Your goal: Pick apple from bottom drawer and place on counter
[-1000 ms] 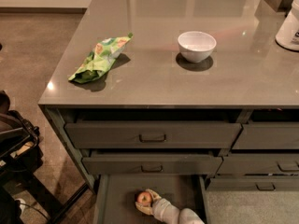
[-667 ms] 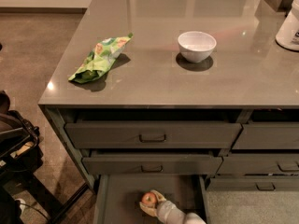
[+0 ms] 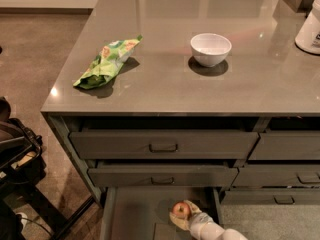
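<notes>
The apple [image 3: 181, 210] is small and red-orange and sits at the right side of the open bottom drawer [image 3: 135, 214], the lowest of three stacked drawers. My gripper [image 3: 183, 214] reaches in from the lower right with pale fingers on both sides of the apple, closed around it. The apple seems slightly above the drawer floor, with a shadow to its left. The counter [image 3: 165, 84] is a glossy grey-brown top above the drawers.
A white bowl [image 3: 210, 49] and a green snack bag [image 3: 106, 62] lie on the counter. A white container [image 3: 310, 28] stands at its far right edge. Two handled drawers [image 3: 163, 145] sit just above the open one. Dark equipment [image 3: 15, 154] stands on the floor at left.
The gripper with the apple has shifted to the right inside the drawer and slightly up. Nothing on the counter has moved.
</notes>
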`<state>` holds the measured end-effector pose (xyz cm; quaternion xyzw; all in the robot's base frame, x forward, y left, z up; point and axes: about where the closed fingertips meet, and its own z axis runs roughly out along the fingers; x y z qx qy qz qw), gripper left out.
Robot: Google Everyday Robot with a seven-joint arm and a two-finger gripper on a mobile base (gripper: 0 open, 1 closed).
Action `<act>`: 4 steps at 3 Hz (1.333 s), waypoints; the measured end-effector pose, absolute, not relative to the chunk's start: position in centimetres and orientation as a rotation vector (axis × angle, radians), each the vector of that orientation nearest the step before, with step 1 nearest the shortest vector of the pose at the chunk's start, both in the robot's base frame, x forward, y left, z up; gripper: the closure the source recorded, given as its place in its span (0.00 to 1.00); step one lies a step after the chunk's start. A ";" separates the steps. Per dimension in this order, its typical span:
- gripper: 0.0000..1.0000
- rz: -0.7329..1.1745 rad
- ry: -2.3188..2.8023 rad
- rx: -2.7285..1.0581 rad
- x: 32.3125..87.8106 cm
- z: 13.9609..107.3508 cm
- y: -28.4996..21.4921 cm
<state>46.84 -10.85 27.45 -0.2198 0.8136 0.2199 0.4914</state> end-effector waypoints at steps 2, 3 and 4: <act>1.00 0.561 1.944 -0.599 47.1 29.7 -11.3; 1.00 0.636 1.886 -0.622 45.3 35.3 -12.9; 1.00 0.633 1.838 -0.693 42.2 44.5 -15.9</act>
